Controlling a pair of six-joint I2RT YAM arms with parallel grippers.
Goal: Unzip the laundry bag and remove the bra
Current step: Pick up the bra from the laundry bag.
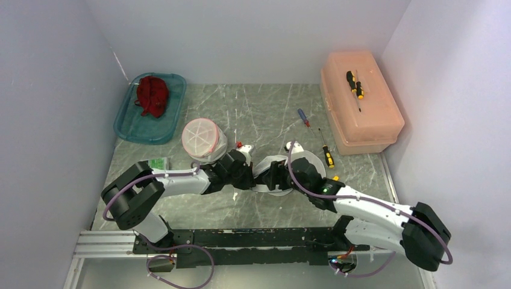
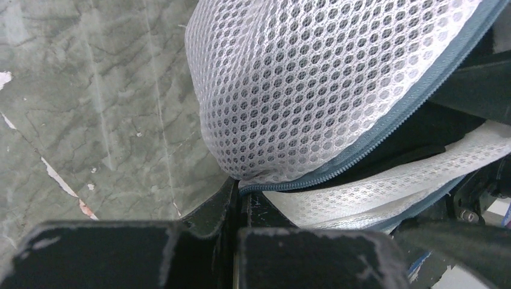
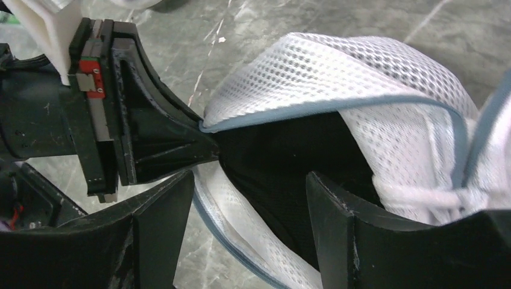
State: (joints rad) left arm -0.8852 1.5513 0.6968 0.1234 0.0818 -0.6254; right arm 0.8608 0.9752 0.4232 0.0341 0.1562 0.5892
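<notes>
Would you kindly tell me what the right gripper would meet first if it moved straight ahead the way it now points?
Most likely the black garment inside the unzipped laundry bag. The right gripper is open and aimed into that opening, though depth is hard to judge.

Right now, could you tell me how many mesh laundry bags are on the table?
2. One round bag sits beside the teal tray. The other bag, partly unzipped, has its edge pinched by the left gripper. I see no sign of a hidden third.
</notes>
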